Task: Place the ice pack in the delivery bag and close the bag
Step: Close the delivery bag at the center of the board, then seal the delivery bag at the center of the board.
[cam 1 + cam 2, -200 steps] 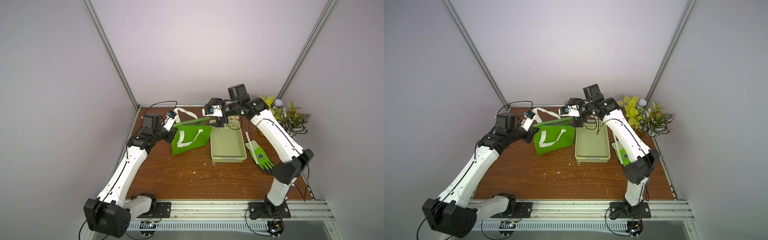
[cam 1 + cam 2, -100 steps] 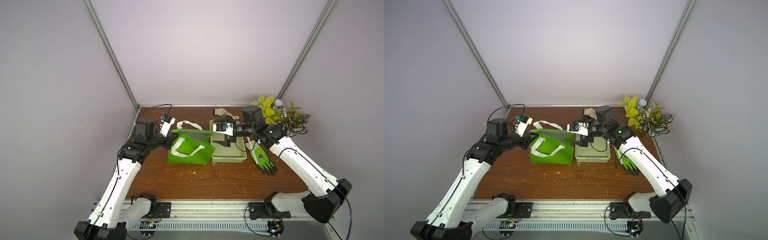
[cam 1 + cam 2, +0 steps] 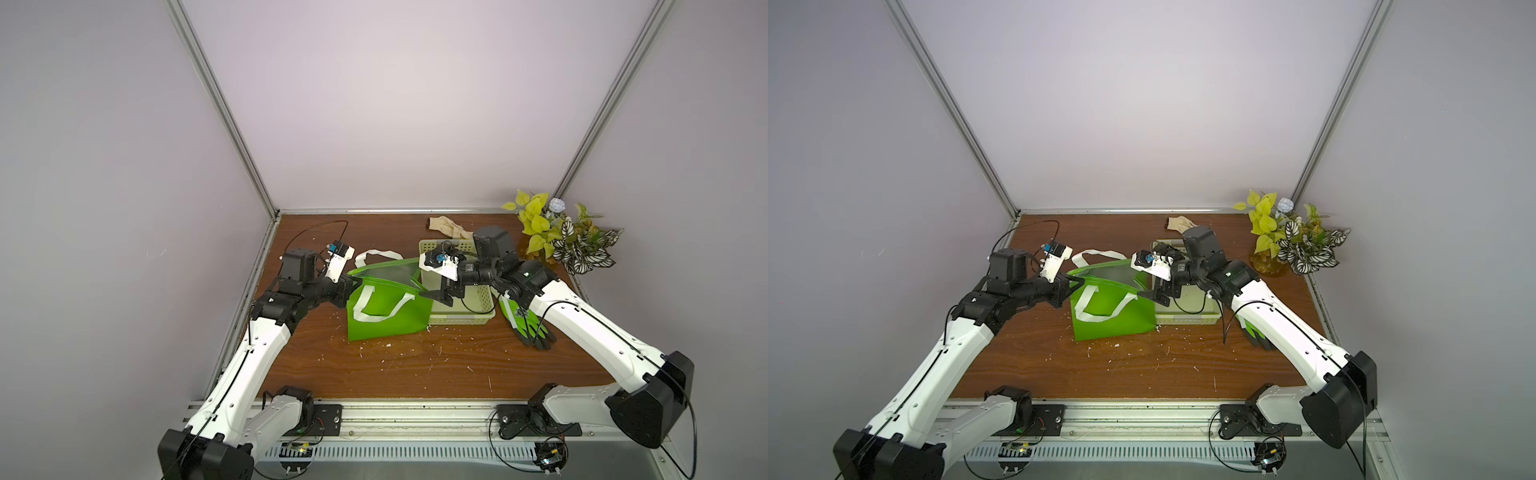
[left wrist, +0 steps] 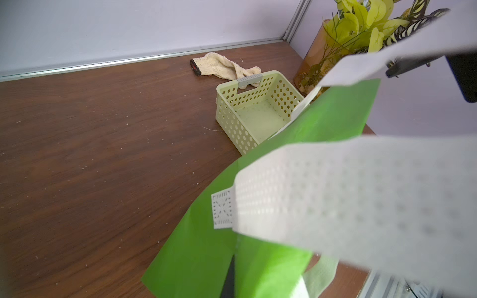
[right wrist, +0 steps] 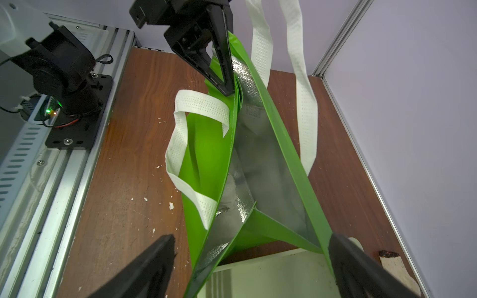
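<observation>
Green bag (image 3: 386, 320) upright, mouth open, centre of frame in both top views, just left of basket (image 3: 465, 318). Jaws of left gripper (image 3: 352, 283) clamped on bag's left rim. Jaws of right gripper (image 5: 251, 260) spread wide either side of bag's right end, gripping nothing.

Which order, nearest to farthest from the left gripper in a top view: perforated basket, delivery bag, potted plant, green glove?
1. The delivery bag: its rim is pinched by the left gripper.
2. The perforated basket: just beyond the bag's far end.
3. The green glove: on the table, right of the basket.
4. The potted plant: in the far right corner.
</observation>
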`<action>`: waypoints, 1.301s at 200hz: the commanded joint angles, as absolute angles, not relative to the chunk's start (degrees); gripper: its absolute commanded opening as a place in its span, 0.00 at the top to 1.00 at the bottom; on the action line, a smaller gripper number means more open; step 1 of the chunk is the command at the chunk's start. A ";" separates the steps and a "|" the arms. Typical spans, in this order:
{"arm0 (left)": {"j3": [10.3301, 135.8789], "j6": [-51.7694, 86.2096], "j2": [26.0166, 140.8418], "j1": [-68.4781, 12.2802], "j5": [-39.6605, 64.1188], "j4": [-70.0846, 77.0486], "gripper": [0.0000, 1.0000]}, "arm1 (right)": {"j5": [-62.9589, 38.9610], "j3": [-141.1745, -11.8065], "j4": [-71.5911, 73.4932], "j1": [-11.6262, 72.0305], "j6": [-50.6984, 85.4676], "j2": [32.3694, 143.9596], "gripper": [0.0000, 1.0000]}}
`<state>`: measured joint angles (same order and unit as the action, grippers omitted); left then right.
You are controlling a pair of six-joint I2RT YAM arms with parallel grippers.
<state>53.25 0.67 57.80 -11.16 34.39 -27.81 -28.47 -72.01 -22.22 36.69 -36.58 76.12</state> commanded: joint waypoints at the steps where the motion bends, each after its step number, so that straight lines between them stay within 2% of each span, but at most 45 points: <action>1: 53.11 0.09 58.07 -11.52 36.43 -25.10 1.00 | -28.25 -74.50 -20.79 36.93 -38.34 77.50 0.01; 26: 53.16 -0.34 58.23 -11.54 36.25 -25.05 1.00 | -29.97 -75.71 -22.36 37.07 -40.40 79.67 0.01; 121: 53.72 -1.57 58.10 -11.64 36.79 -25.13 1.00 | -26.29 -78.90 -25.22 37.13 -46.24 86.60 0.03; 140: 53.91 -1.71 58.18 -11.56 36.81 -25.14 1.00 | -27.46 -81.08 -26.90 37.23 -47.17 87.69 0.14; 183: 54.08 -2.12 58.35 -11.60 36.87 -25.29 1.00 | -27.95 -83.01 -29.27 37.31 -48.34 89.50 0.58; 212: 54.71 -2.97 58.79 -11.59 36.94 -25.80 0.99 | -28.10 -84.46 -31.18 37.69 -48.78 90.60 0.72; 260: 57.77 -4.12 58.57 -10.86 37.88 -28.05 0.63 | -23.91 -82.69 -29.67 38.25 -49.52 90.26 0.96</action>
